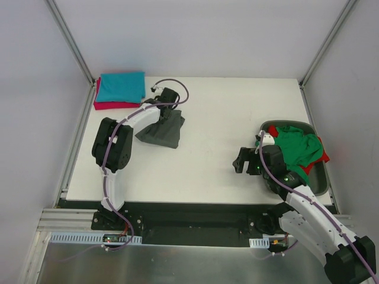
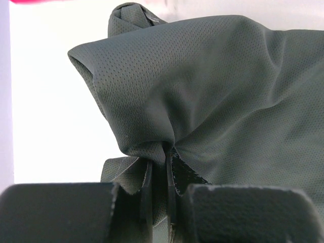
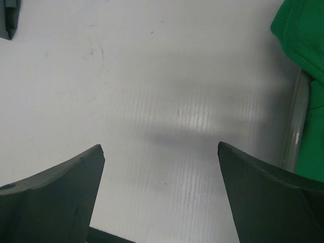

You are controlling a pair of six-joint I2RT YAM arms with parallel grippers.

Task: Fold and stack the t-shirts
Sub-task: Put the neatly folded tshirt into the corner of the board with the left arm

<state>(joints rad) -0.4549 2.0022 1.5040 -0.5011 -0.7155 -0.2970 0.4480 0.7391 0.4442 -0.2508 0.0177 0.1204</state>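
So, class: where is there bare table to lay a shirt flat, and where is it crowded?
Bare: the middle, between the dark grey shirt and the right hand; also the far right corner beyond the tub. Crowded: the far-left stack.

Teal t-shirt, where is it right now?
In the top view, the teal t-shirt lies folded at the far left corner of the table, on the crimson-pink t-shirt.
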